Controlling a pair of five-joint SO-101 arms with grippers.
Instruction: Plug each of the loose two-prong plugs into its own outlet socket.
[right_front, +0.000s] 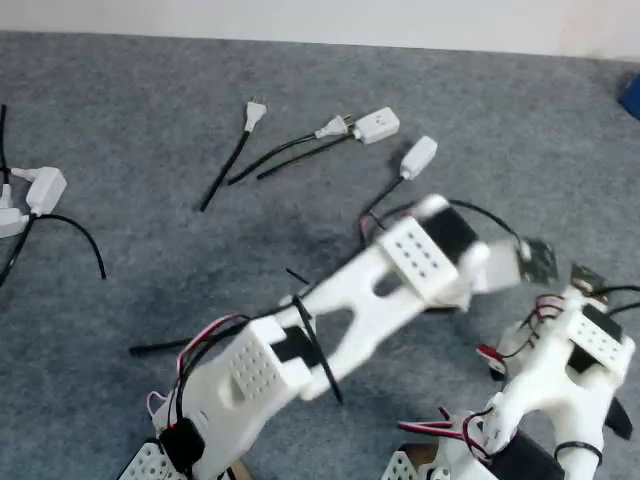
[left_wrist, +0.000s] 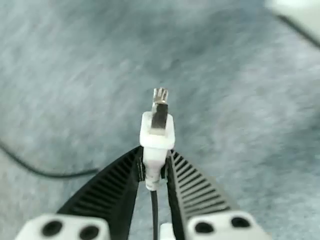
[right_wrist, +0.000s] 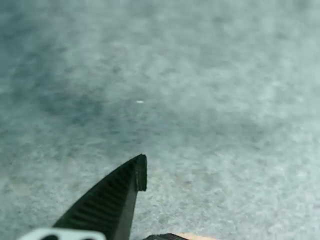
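We saw a grey surface (right_front: 120, 300) whose far edge met a pale strip, with open room at middle left between a white cluster (right_front: 40, 190) at the left edge and a loose plug (right_front: 254, 113), socket block (right_front: 377, 125) and white adapter (right_front: 418, 157) near the far side. The left arm (right_front: 340, 310) lay stretched diagonally toward the right, its left tool (left_wrist: 155, 160) clamped narrow on the held plug (left_wrist: 157, 131), prongs pointing away. The right arm (right_front: 560, 390) sat folded at the near right corner, its right tool (right_wrist: 160, 197) spread wide over bare surface.
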